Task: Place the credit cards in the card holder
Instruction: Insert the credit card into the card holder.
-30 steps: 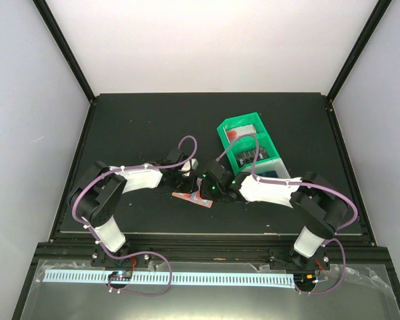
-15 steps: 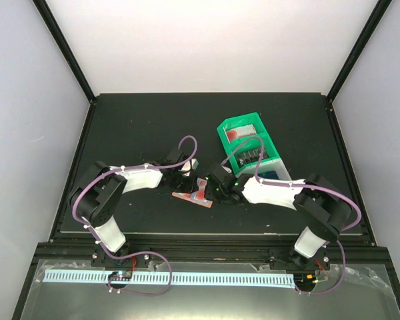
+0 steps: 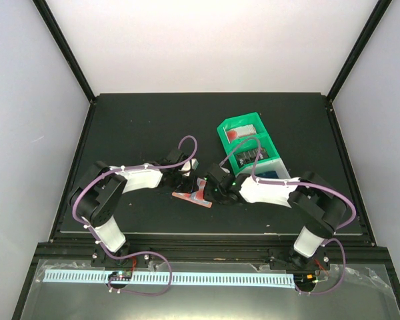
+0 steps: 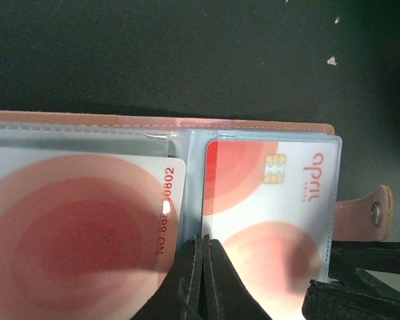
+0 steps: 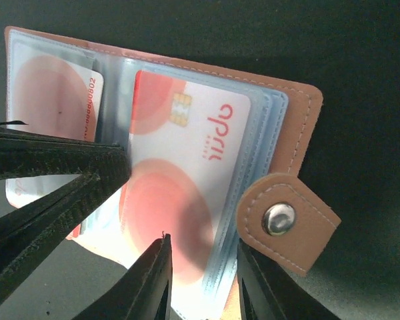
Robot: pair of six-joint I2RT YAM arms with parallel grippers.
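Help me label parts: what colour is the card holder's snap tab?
Salmon-orange tab with a silver stud, clearest in the right wrist view.

Salmon card holder [image 5: 300,120], red-and-white cards [image 5: 187,173]

A matte black table [image 3: 133,120] sits inside pale, evenly lit walls [image 3: 213,40], with black struts [image 3: 63,50] rising from its far corners. A white slotted strip [image 3: 207,279] runs below its near edge, perhaps a cable duct.

Overhead view looking down on the table [image 3: 133,120], both wrist views close, sharing the open card holder [image 4: 350,223]
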